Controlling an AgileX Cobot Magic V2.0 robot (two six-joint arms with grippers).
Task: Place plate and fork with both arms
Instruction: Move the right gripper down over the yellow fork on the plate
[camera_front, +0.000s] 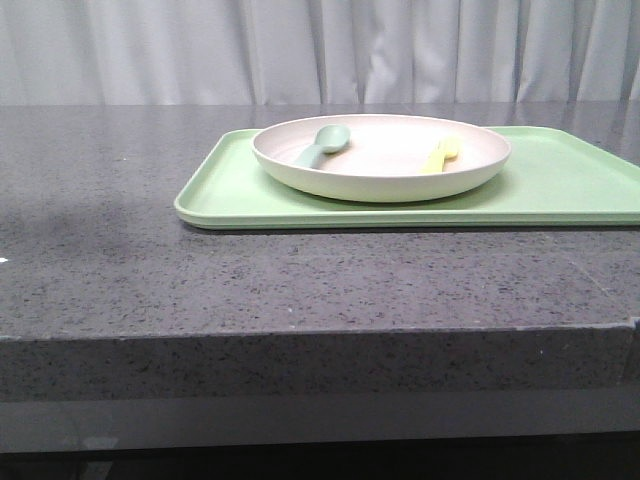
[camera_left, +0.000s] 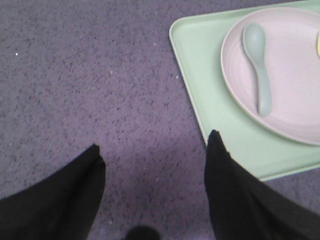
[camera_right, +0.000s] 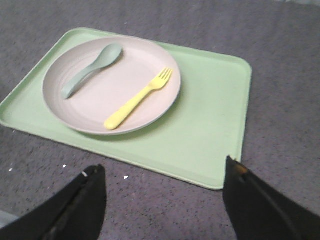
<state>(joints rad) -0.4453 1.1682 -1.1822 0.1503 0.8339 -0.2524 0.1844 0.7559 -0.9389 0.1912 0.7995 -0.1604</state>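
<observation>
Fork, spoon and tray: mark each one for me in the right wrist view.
fork (camera_right: 137, 99), right wrist view, middle of the yellow handle.
spoon (camera_right: 90, 70), right wrist view, grey-green handle near the bowl.
tray (camera_right: 212, 110), right wrist view, bare green floor beside the plate.

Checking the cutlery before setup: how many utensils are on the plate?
2. The spoon lies on the plate's left half and the fork on its right half. None looks hidden.

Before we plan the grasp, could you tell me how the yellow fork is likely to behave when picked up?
The fork looks thin and plastic, so probably light and fairly stiff. It lies flat on the smooth plate, so it may slide when nudged. Its flat handle shouldn't roll.
</observation>
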